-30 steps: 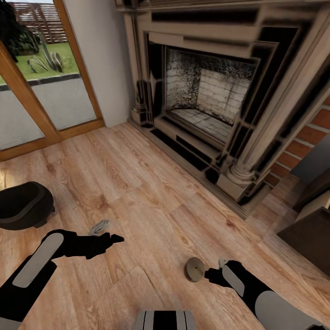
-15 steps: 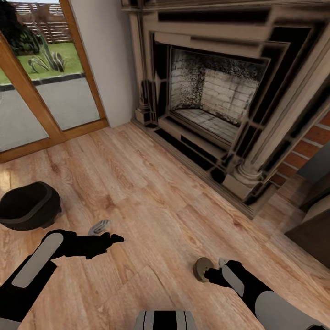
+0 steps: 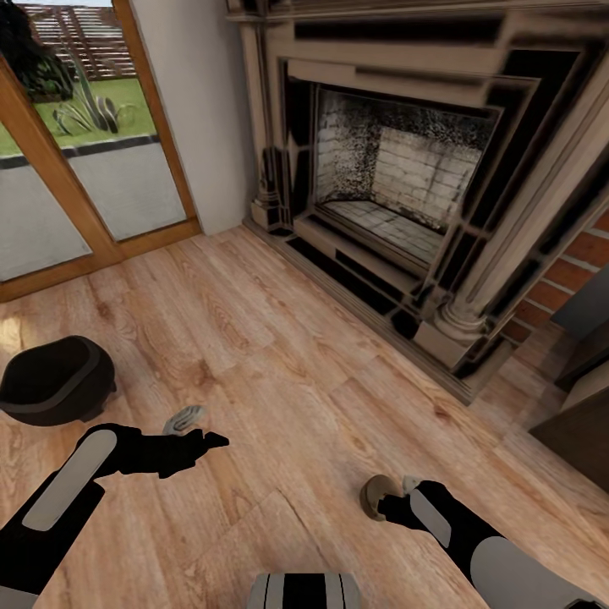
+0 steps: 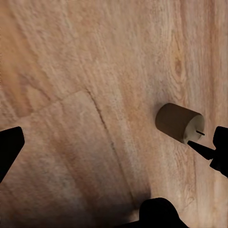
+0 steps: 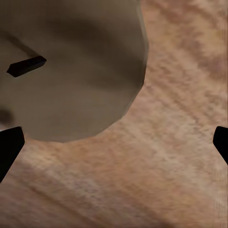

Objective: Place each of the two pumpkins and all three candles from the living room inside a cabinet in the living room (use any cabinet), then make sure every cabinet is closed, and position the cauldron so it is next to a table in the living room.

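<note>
A grey-beige candle [image 3: 376, 494] stands upright on the wooden floor, just in front of my right gripper [image 3: 391, 507]. In the right wrist view the candle [image 5: 76, 71] looms close, its dark wick [image 5: 26, 66] pointing at the camera. It stands ahead of my open right gripper [image 5: 114, 142], not between the tips. My left gripper [image 3: 207, 440] hovers open over bare floor and holds nothing. Its wrist view shows the candle [image 4: 179, 122] from the side. The black cauldron [image 3: 55, 379] stands on the floor at the left, beyond my left arm.
A stone fireplace [image 3: 397, 186] with a raised hearth step [image 3: 364, 279] fills the far right. Glass doors in a wooden frame [image 3: 51, 178] run along the far left. Dark furniture [image 3: 584, 431] juts in at the right edge. Wooden floor [image 3: 279, 355] lies between.
The whole view has shifted slightly to the right. The candle has turned from showing its round end to showing more of its side, and it now stands closer to my right gripper.
</note>
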Available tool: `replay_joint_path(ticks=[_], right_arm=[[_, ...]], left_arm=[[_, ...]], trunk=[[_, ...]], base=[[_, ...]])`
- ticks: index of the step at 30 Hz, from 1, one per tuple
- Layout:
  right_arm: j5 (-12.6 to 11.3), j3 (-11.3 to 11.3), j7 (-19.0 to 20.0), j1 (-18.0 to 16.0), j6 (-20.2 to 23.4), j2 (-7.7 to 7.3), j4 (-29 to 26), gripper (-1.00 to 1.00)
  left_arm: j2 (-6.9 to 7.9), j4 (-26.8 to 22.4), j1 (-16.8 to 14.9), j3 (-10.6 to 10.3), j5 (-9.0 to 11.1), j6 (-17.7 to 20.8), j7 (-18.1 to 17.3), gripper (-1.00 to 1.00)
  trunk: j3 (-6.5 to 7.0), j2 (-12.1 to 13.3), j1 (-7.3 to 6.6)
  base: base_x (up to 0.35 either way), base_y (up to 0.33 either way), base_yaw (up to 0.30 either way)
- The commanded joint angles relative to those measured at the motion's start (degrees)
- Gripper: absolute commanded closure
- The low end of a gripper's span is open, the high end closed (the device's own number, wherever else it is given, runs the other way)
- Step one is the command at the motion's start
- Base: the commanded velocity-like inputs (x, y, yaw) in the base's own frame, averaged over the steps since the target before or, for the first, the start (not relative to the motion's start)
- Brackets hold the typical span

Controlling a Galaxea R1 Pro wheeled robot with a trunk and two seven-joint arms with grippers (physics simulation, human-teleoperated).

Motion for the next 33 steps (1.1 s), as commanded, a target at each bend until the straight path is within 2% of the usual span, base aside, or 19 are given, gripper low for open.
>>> replay_joint_path(ticks=[1,7,33], right_arm=[[-0.6,0.4,-0.5,0.0,0.2,-0.07,-0.1,-1.0],[-0.6,0.4,-0.5,0.0,0.2,-0.07,-0.1,-1.0],[-0.6,0.5,-0.4,0.0,0.1,-0.07,-0.1,-1.0]], left_arm=[[0.05,0.0,0.0,-0.1,0.6,0.0,0.6,-1.0],[0.03,0.0,0.0,-0.1,0.6,0.0,0.6,-1.0],[-0.36,0.0,0.0,-0.5,0.5,-0.1,0.6,-1.0]], trunk=[[-0.04,0.0,-0.01],[-0.04,0.0,-0.01],[-0.04,0.0,-0.01]], base=[[0.007,0.09,0.0],[0.087,0.176,0.0],[0.06,0.028,0.0]])
